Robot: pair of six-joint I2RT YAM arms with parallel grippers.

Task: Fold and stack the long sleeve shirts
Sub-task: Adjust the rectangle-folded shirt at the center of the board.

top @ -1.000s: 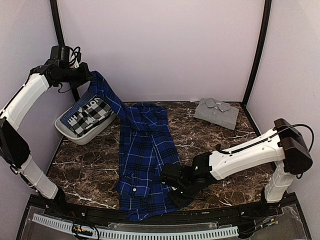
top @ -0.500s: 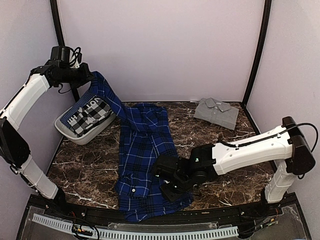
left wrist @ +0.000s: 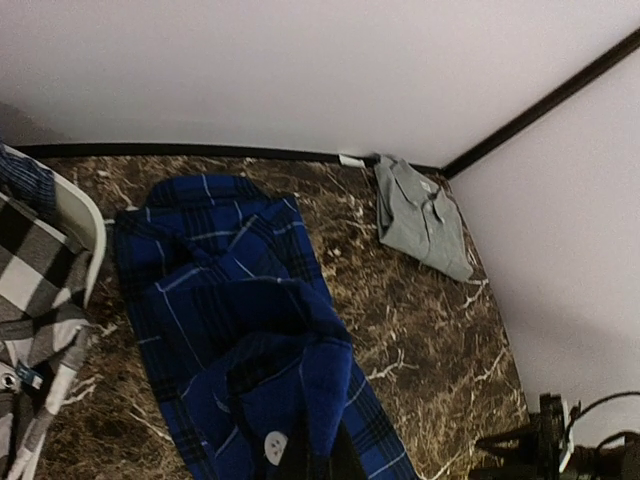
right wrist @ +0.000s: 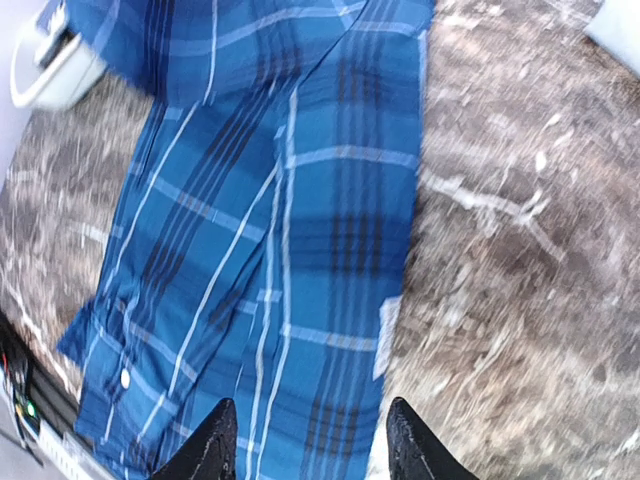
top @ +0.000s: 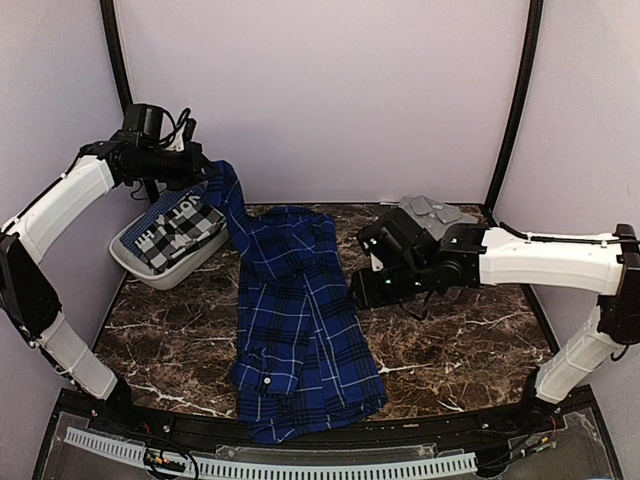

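**Left gripper (top: 203,172) hoists one end of a royal-blue and black plaid button-up shirt (top: 300,320) to set up a fold**

The shirt lies lengthwise on the dark marbled surface (top: 470,340). Its far left part is drawn up above a pale grey plastic basket (top: 150,275) that holds a black-and-white checked cloth (top: 175,225), apparently to pull the fabric straight. The left gripper is clamped tight on that raised cloth. The right gripper (right wrist: 312,445) hovers over the shirt's right edge with its fingers roughly half apart, holding nothing, and seems placed to take that edge. A plain grey collared shirt (top: 432,210), already folded, sits at the far right corner and is likely the base of the stack.
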